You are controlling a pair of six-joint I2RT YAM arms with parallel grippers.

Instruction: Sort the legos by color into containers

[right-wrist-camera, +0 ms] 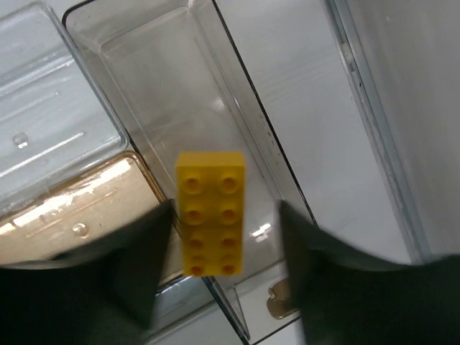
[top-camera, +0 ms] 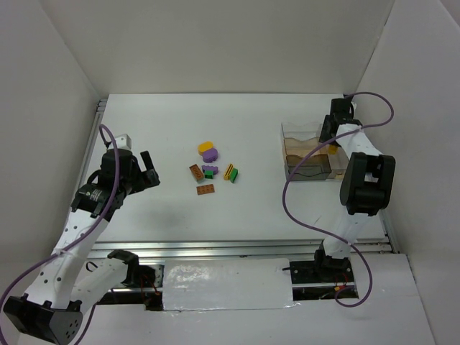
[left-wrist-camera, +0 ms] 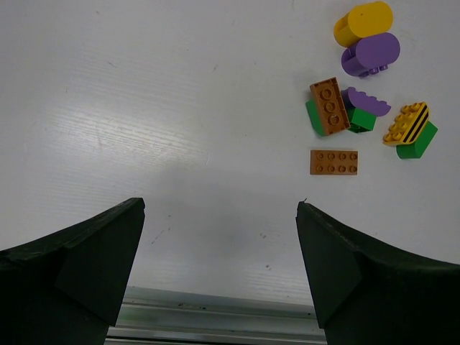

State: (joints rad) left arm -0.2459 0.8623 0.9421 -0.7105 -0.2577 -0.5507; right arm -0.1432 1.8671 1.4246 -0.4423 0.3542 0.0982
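Left gripper (left-wrist-camera: 219, 208): fingers wide apart and holding nothing; it hangs over bare table (top-camera: 237, 215) on the left side, nearer and more left than the loose legos.
Right gripper (right-wrist-camera: 224, 215): over the container at the far right; fingers apart, not clamped, with a gap showing between one finger and the yellow brick.
Yellow brick (right-wrist-camera: 210, 215): long, two rows of four studs, between the right fingers over the long clear compartment; I cannot tell if it lies on the floor there or is in the air.
Container (right-wrist-camera: 144, 65): clear plastic, divided; a brownish compartment (right-wrist-camera: 72, 215) is just beside the long one.
Loose legos (top-camera: 212, 169): a small group at the middle of the table, well apart from the container.
Farthest pieces: a yellow rounded piece (left-wrist-camera: 363, 23) touching a purple rounded piece (left-wrist-camera: 370, 54).
Middle pieces: an orange-brown brick (left-wrist-camera: 329, 106) leaning on a green one; beside it a purple piece (left-wrist-camera: 365, 102) on green; right of these a yellow striped piece (left-wrist-camera: 406, 123) on green.
Nearest piece: a flat orange-brown plate (left-wrist-camera: 334, 162), studs up, alone.
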